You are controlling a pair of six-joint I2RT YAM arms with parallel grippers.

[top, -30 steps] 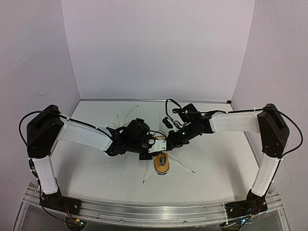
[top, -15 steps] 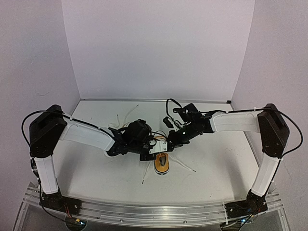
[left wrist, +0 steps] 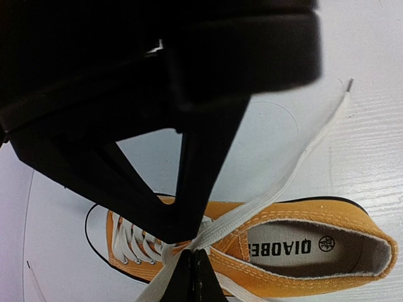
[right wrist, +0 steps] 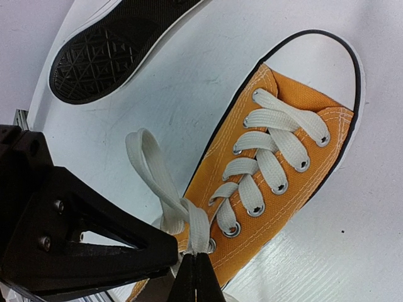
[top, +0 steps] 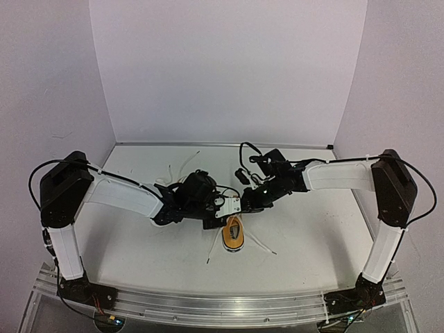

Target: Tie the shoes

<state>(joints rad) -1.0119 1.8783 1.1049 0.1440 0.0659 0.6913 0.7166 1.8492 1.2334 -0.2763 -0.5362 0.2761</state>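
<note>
- So far the tying looks about midway on one shoe: the orange shoe [top: 234, 234] lies at the centre of the table [top: 312, 239], just below both grippers. It is laced through its eyelets, but no finished knot or bow shows.
- The left gripper [left wrist: 192, 253] is clamped on a lace [left wrist: 277, 185] where the strands cross over the tongue, at the bottom centre of the left wrist view.
- The right gripper [right wrist: 196, 257] is pinched shut on the base of a loop [right wrist: 151, 167], at the bottom centre of the right wrist view.
- The other shoe [right wrist: 107, 53] shows its black sole at the upper left of the right wrist view. Its laces are out of sight there.
- Left to do, by this reading: finish the knot and bow on the orange shoe, then tie the second shoe.
- Against the earlier overhead frame, the arms have barely shifted. The free lace end at the lower right of the shoe has drawn in slightly, and the shoe sits in the same place in the frame.
</note>
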